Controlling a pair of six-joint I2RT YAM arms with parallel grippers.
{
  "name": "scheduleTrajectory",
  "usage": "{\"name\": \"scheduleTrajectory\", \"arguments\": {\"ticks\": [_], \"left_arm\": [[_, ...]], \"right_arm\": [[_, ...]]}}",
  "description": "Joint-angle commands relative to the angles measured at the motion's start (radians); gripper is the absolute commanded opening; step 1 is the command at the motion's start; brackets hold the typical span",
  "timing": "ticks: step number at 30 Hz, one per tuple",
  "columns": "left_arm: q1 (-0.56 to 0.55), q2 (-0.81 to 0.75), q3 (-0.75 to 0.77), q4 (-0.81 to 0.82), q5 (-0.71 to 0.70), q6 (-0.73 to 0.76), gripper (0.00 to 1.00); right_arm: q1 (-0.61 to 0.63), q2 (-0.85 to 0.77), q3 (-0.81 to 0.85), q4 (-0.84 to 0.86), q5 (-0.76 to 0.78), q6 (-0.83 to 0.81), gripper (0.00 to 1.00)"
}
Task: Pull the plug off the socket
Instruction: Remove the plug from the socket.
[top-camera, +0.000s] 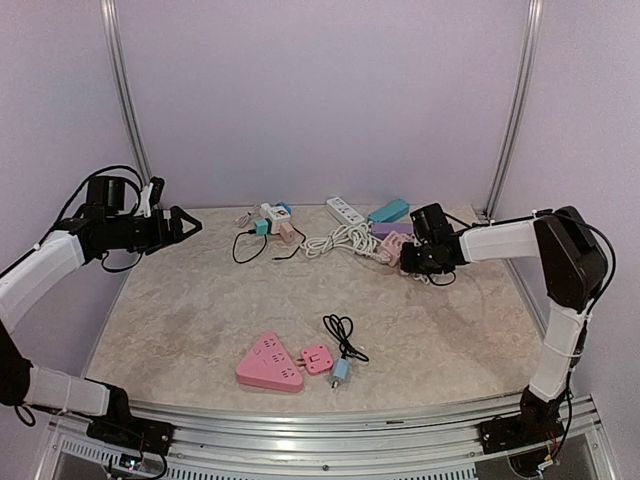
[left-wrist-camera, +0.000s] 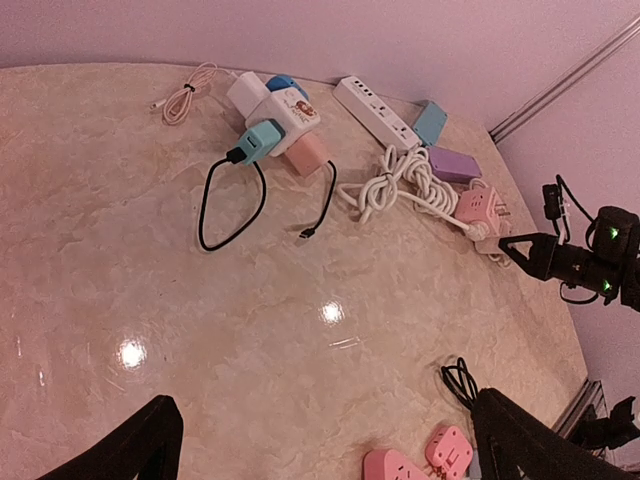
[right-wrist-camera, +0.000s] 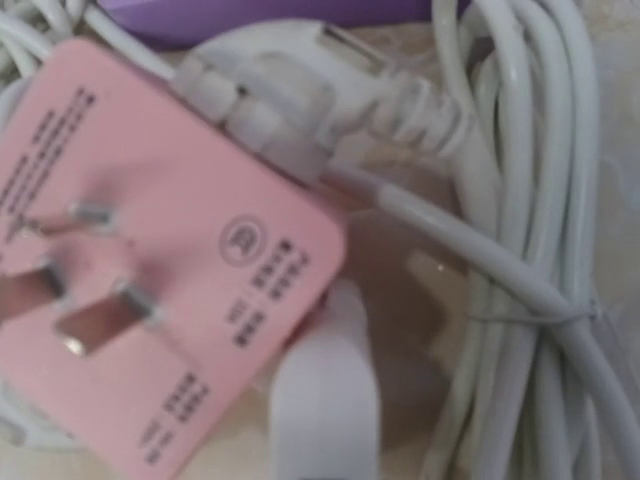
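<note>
Left gripper (top-camera: 185, 222) is held high at the table's left edge, jaws spread wide, nothing in them; it is well apart from everything. Back-centre, a white cube socket (left-wrist-camera: 283, 112) is seen with a teal plug (left-wrist-camera: 258, 142) in it and black leads trailing off. At the front, a triangular pink socket (top-camera: 268, 362) lies flat, with a small pink plug (top-camera: 316, 358) just beside it. Further right, a coiled white cord (top-camera: 340, 240) is bundled at the back. The task's pair is judged to be the pink adapter (right-wrist-camera: 150, 250) just right of the coil, lying prongs-up with a white plug (right-wrist-camera: 290, 85) seated in its edge. Right gripper (top-camera: 410, 262) is lowered onto that adapter with its jaws closed down to a small gap; whether anything is pinched cannot be told, as the fingers are not shown in the wrist view. Step in hand is judged to be the grasp at the plug. Next, a firm hold on the plug body is needed, then a straight pull away from the adapter, which may need bracing.
</note>
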Motion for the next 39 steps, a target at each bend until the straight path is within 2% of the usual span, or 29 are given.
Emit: {"name": "scheduleTrajectory", "arguments": {"ticks": [1, 3, 9, 16, 25, 30, 34, 39], "left_arm": [[0.005, 0.007, -0.009, 0.009, 0.012, 0.013, 0.99], [0.005, 0.006, -0.009, 0.013, 0.027, 0.016, 0.99], [-0.025, 0.001, -0.018, 0.055, 0.082, 0.02, 0.99], [-0.196, 0.048, 0.025, 0.067, 0.067, 0.069, 0.99], [-0.409, 0.243, 0.154, 0.112, 0.058, 0.134, 0.99], [-0.475, 0.342, 0.188, 0.148, 0.097, 0.188, 0.99], [-0.487, 0.355, 0.158, 0.233, 0.149, 0.233, 0.98], [-0.494, 0.338, 0.056, 0.436, 0.257, 0.316, 0.98]], "right_arm": [[-0.004, -0.011, -0.017, 0.014, -0.008, 0.006, 0.04], [-0.005, -0.044, -0.023, 0.016, -0.016, -0.006, 0.0], [0.003, -0.182, -0.076, 0.077, -0.138, -0.085, 0.0], [0.017, -0.252, -0.074, -0.009, -0.328, -0.128, 0.0], [0.115, -0.302, -0.072, -0.084, -0.487, -0.177, 0.0], [0.18, -0.321, -0.063, -0.112, -0.577, -0.225, 0.0], [0.218, -0.337, -0.06, -0.137, -0.641, -0.279, 0.0], [0.245, -0.342, -0.069, -0.15, -0.698, -0.33, 0.0]]}}
